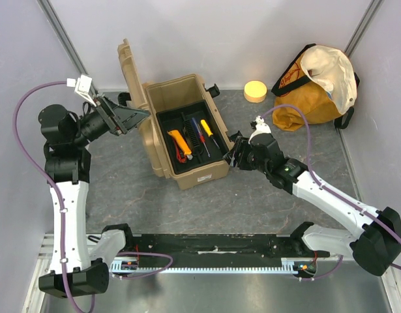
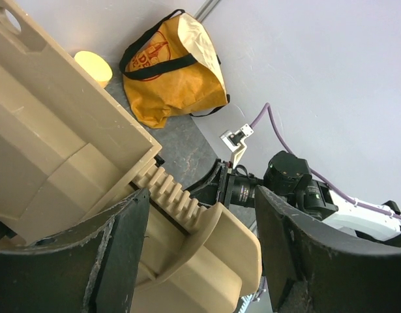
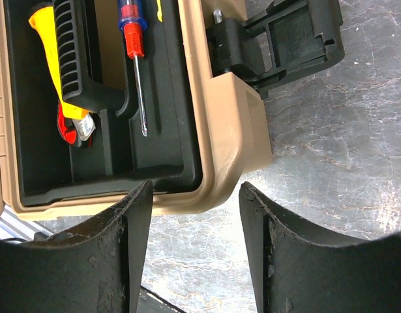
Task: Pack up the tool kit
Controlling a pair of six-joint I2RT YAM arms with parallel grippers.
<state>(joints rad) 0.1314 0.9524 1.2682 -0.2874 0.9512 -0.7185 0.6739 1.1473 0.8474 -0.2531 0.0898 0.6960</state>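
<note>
tool kit (image 1: 200,176) mid-table, tools (image 1: 193,140) in it, bag (image 1: 314,88) back-R, puck (image 1: 255,91) btwn

An orange-yellow cloth bag (image 1: 308,99) sits well beyond the right hand (image 1: 234,154); a round yellow puck (image 1: 255,91) lies near it.

Top external view: high above and behind both arm bases (image 1: 73,282), looking down over the whole table (image 1: 252,202). Left wrist view: close in, facing between its own fingers (image 2: 89,261) along the raised lid (image 2: 63,143) of the tool kit (image 1: 203,173) toward the orange bag (image 2: 171,72). Right wrist view: closest, looking down onto the kit's corner. All three share the kit
</note>
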